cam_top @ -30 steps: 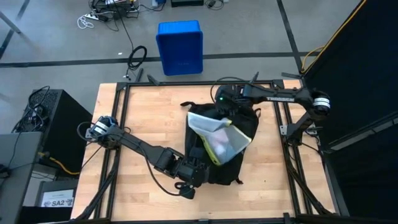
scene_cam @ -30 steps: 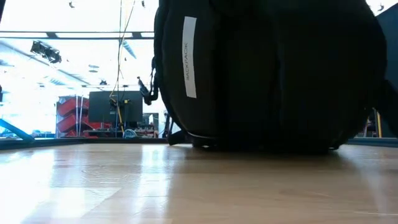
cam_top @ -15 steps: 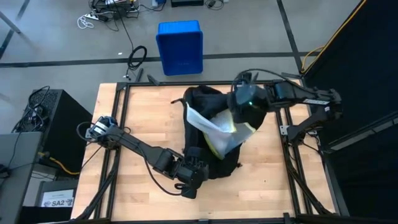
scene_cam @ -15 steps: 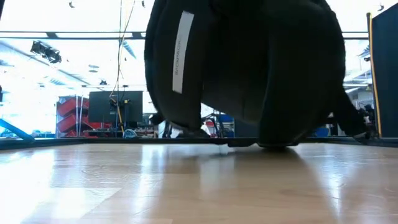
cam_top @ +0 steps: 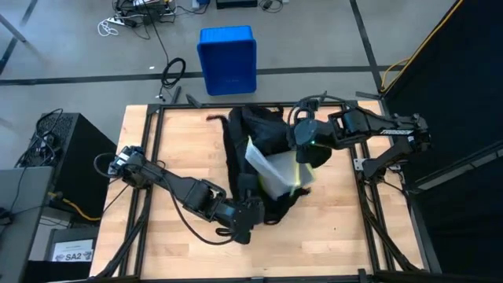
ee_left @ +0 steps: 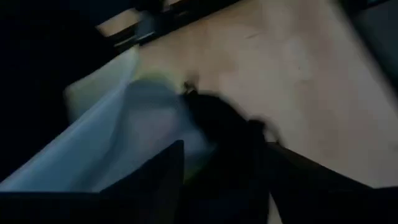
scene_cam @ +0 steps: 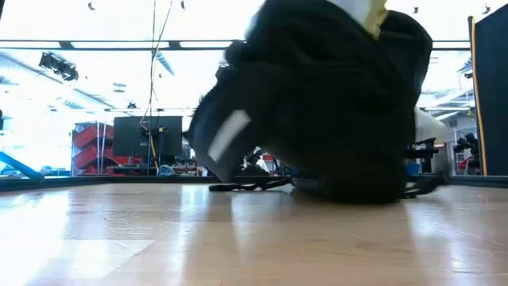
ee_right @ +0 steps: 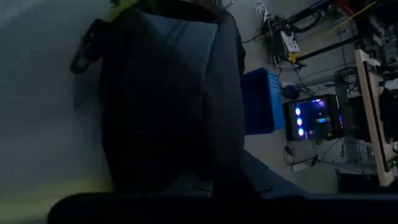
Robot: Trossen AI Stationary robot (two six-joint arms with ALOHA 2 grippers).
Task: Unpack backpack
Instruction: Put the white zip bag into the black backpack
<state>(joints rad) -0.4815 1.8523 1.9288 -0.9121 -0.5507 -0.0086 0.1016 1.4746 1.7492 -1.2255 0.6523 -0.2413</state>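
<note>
The black backpack (cam_top: 255, 149) stands tipped in the middle of the table; in the low view (scene_cam: 317, 111) only its lower end rests on the wood. A clear plastic bag with yellow-green contents (cam_top: 275, 167) sticks out of its opening, and it also shows in the left wrist view (ee_left: 118, 130). My right gripper (cam_top: 305, 151) is above the backpack's right side, shut on its fabric. My left gripper (cam_top: 248, 217) is at the backpack's near end, half open. My left gripper holds nothing between its two fingers, coming level from the table's near left. Its fingers are well above the table. My right gripper holds the backpack's raised far end from above. Its own body hides the place of contact. The bag hangs below it, half inside the backpack.
A blue plastic bin (cam_top: 227, 59) stands on the floor beyond the table's far edge. Bare wood lies to the left (cam_top: 173, 141) and right (cam_top: 338, 204) of the backpack. A backpack strap (scene_cam: 246, 186) trails on the table.
My right gripper has risen and gone toward the table's right edge with the backpack's far end. The backpack's far end has been lifted and tipped, and its body has bunched up. The near end has stayed by my left gripper, which has shifted slightly right.
</note>
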